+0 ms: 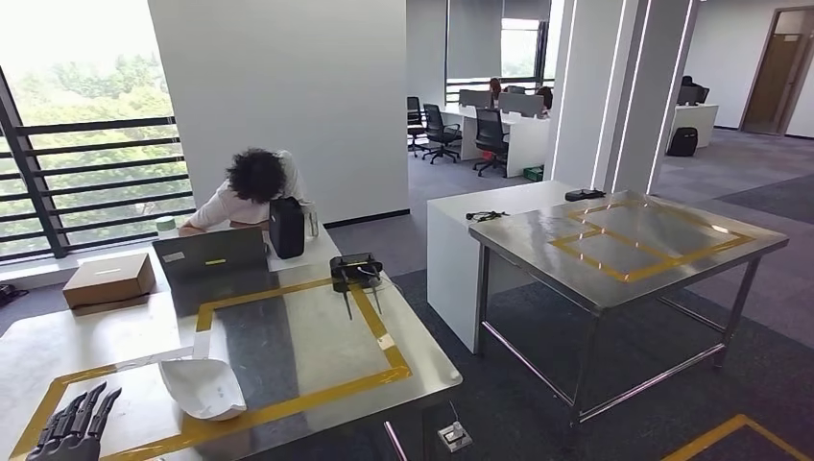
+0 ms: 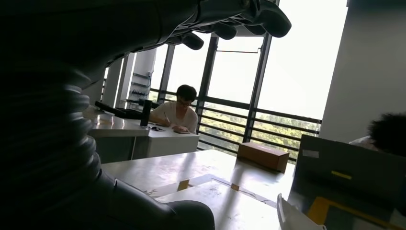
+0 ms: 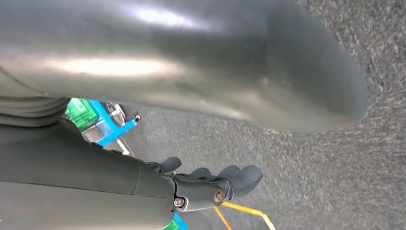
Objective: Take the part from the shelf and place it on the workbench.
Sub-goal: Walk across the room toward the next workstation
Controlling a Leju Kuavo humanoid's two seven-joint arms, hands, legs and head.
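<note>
The part (image 1: 203, 386), a white curved shell, lies on the near surface (image 1: 326, 336) inside the yellow tape outline, at 3 o'clock from the left hand (image 1: 72, 423). Left hand: fingers extended and apart, holding nothing. Right hand (image 3: 210, 182): hanging over carpet, fingers loosely curled, holding nothing. Judged step: placement complete; next move calls for withdrawing the left arm. No legible writing.

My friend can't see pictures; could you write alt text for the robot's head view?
A white curved part lies on a steel workbench marked with yellow tape, near the robot's empty dark left hand. Behind it a person bends over a laptop, with a second taped table to the right.
</note>
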